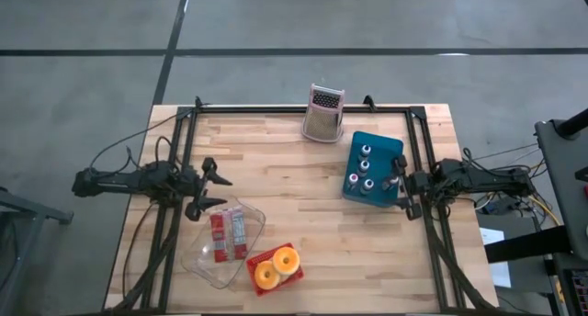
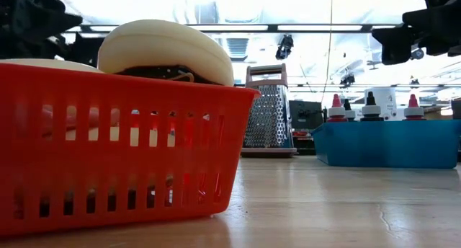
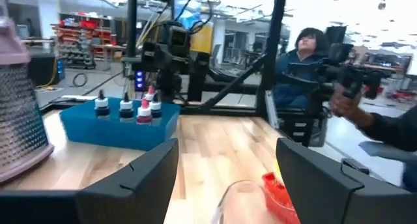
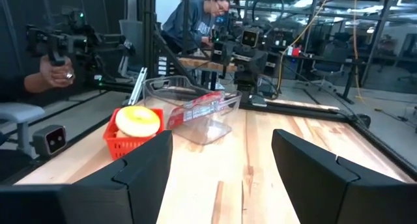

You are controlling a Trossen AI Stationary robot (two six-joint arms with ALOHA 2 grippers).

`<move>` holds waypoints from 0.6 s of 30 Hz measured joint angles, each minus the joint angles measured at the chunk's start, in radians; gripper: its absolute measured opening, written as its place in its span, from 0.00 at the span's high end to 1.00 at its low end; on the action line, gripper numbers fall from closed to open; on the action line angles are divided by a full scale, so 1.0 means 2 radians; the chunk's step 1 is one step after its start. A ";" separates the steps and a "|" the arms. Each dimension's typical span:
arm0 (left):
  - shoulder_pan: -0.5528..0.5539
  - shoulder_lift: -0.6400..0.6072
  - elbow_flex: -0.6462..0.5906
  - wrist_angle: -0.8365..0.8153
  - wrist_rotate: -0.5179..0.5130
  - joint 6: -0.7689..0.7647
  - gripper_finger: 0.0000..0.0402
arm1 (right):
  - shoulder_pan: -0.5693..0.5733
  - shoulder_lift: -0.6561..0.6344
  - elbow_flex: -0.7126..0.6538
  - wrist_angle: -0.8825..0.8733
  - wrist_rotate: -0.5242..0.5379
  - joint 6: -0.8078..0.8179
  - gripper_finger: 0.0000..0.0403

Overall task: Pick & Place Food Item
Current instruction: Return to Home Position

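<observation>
A small red basket (image 1: 276, 269) with two round yellow-white food items (image 1: 287, 259) stands near the table's near edge; it fills the low view's left (image 2: 108, 147) and shows in the right wrist view (image 4: 133, 129). Beside it a clear plastic container (image 1: 220, 242) holds a red packet (image 1: 228, 233). My left gripper (image 1: 211, 189) is open and empty at the table's left, just beyond the container. My right gripper (image 1: 401, 183) is open and empty at the table's right, beside the blue tray (image 1: 371, 167).
A blue tray of small bottles (image 2: 385, 141) stands at the right. A metal box grater (image 1: 323, 114) with a pink top stands at the far edge. People sit beyond the table (image 3: 306, 61), (image 4: 195, 22). Bare wood lies across the table's middle (image 1: 312, 206).
</observation>
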 joint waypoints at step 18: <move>0.000 0.000 -0.004 0.005 -0.036 0.003 0.35 | 0.010 0.000 -0.001 -0.006 0.060 -0.014 0.37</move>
